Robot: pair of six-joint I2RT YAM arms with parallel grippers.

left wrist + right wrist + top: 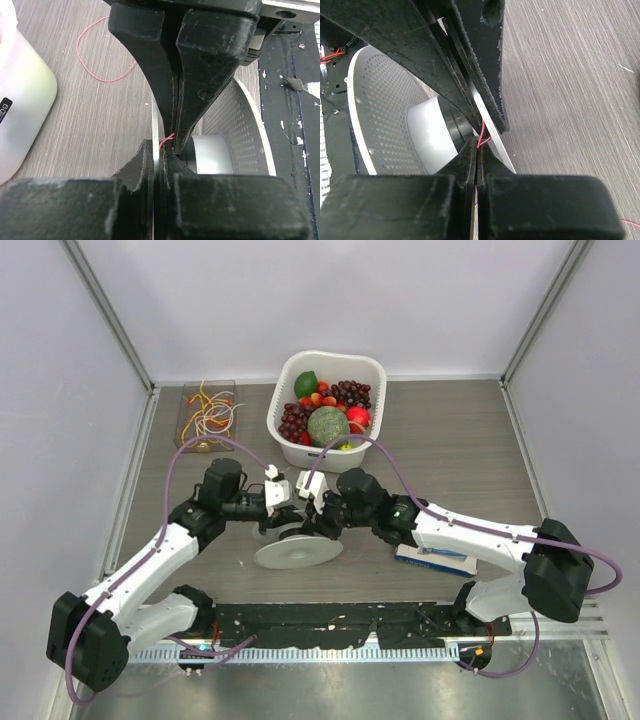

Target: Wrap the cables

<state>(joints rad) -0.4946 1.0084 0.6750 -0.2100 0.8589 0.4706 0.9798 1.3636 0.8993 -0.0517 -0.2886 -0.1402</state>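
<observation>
Red cable: thin strand pinched just above the white spool, slack looping on the bench. Left gripper and right gripper meet tip to tip over the spool, the left clamped on the spool's rim, the right clamped tight on that strand. Other cables, orange, yellow and pale, lie tangled in a clear tray at far left, beside the fruit basket.
</observation>
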